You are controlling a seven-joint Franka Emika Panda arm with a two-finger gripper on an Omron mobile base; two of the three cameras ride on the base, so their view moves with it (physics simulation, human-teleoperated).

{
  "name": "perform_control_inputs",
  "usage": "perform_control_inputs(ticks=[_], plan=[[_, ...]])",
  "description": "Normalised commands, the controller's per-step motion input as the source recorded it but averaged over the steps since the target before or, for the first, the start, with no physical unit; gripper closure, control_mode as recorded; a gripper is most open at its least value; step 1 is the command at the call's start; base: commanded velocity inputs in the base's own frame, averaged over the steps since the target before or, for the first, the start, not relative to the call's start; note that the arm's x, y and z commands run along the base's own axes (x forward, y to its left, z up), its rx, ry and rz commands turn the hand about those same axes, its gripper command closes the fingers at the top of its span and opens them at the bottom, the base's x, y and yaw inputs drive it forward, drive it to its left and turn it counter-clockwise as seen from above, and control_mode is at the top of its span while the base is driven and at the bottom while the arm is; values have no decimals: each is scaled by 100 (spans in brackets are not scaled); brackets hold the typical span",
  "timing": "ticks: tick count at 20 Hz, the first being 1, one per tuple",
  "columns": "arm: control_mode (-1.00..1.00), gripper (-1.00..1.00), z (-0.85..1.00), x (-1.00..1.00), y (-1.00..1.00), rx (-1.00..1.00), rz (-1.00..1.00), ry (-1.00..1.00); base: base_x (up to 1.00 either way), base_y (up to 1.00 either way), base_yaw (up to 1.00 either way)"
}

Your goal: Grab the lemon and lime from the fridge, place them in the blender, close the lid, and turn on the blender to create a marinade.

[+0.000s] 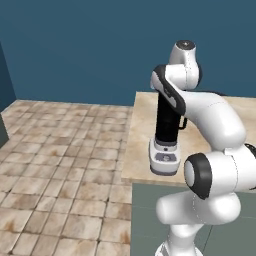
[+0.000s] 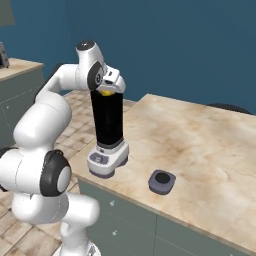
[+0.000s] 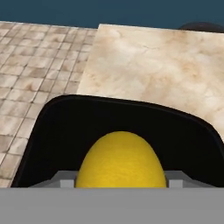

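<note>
- The white arm's gripper [image 2: 106,91] hangs directly above the open mouth of the blender [image 2: 107,135], its jaws closed on a lemon [image 2: 106,92] that shows as a yellow spot just over the jar's rim.
- In the hand view, the lemon [image 3: 121,161] bulges between the finger tips, with the black, hollow inside of the blender jar [image 3: 57,135] spread beneath it.
- The blender stands upright near the front left corner of a beige marble counter [image 2: 200,145], a tall black jar on a squat pale base with a small button panel on its front.
- From the left base view, the blender [image 1: 165,140] is partly hidden behind the arm's forearm, and the counter [image 1: 142,130] ends beside a floor of brown stone tiles [image 1: 60,165].
- The lid [image 2: 162,181], a dark grey rounded-square cap with a black centre, lies flat on the counter, to the right of the blender's base and apart from it.
- Grey-green cabinet fronts [image 2: 140,225] run below the counter's edge; a dark blue wall [image 2: 190,45] closes the scene behind.
</note>
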Motion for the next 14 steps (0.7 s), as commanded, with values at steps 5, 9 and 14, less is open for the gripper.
perform_control_inputs(ticks=[5,9,14], plan=[[-100,-100,-8,-10,0,0,0,-1,0,0,0],[-100,-100,0,-2,0,0,0,-1,0,0,0],[-100,-100,48,-16,0,0,0,-10,0,0,0]])
